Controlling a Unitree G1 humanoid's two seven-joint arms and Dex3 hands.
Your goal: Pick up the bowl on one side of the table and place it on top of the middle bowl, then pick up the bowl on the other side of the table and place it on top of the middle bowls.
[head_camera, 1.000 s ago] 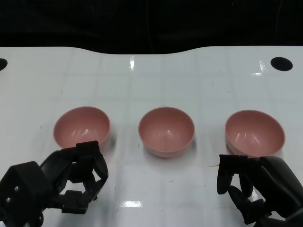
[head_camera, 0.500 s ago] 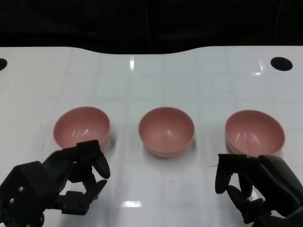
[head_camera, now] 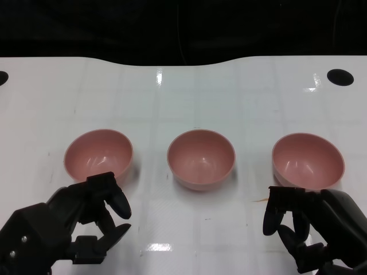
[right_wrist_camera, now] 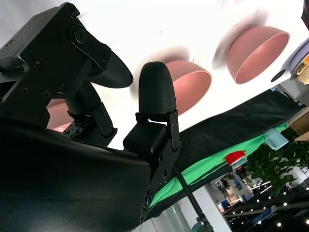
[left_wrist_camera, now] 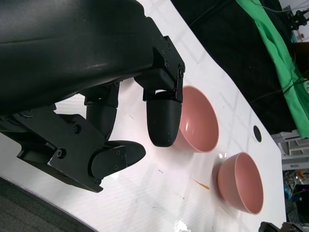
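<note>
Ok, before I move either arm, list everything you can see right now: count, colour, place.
left bowl: one, pink, upright on the table in front of the left hand, not touched
middle bowl: one, pink, upright at table centre
right bowl: one, pink, upright in front of the right hand, not touched
table: one, white, glossy, dark holes near its far corners
backdrop: black beyond the table, green cloth in the wrist views
left hand: one, black, near left, fingers apart, holding nothing
right hand: one, black, near right, fingers apart, holding nothing
</note>
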